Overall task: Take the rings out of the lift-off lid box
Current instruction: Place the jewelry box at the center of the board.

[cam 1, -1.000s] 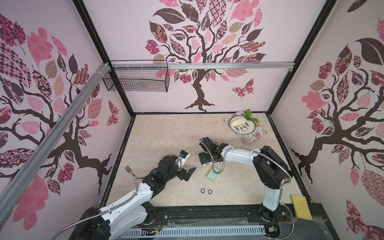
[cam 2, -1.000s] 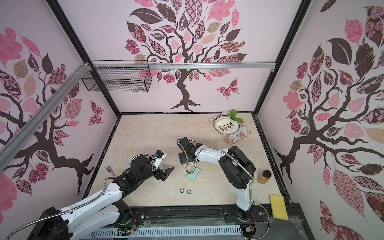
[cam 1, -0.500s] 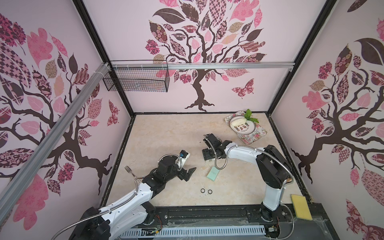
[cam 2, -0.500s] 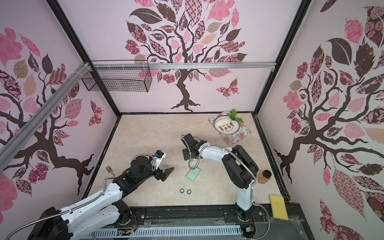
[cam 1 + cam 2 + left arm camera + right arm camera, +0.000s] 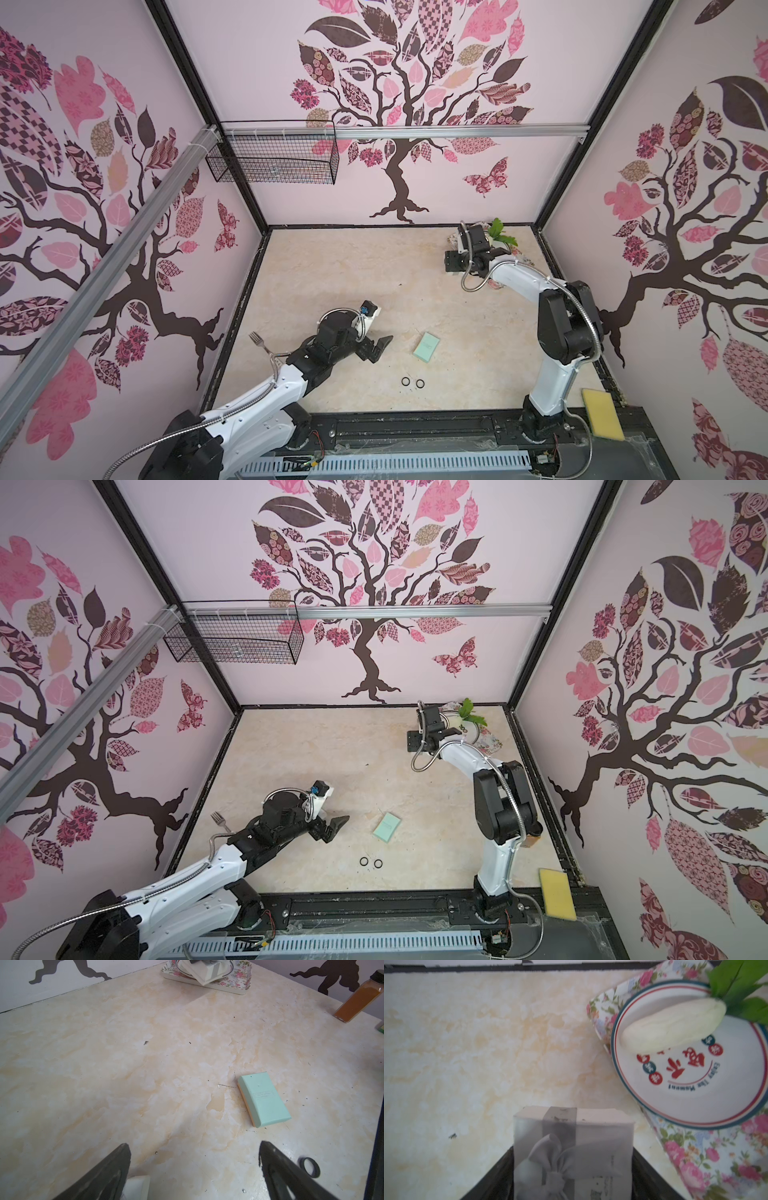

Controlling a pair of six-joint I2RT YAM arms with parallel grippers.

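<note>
Progress: two black rings [image 5: 406, 381] on the counter [image 5: 332, 270]; right gripper [image 5: 573, 1167] clamps the ribboned box [image 5: 573, 1124] (others unseen); left gripper [image 5: 194, 1145] spread, empty.

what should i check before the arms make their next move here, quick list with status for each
1. Right gripper grip on the white ribbon box: ok, the box sits squarely between the jaws.
2. Left gripper free: ok, open and holding nothing.
3. Black rings out on the table: ok, two lie side by side, apart from both arms.
4. Thin pale rings located: cannot tell, none shows in any view.
5. Mint box opened: not ok, its lid is on and it lies flat.
</note>
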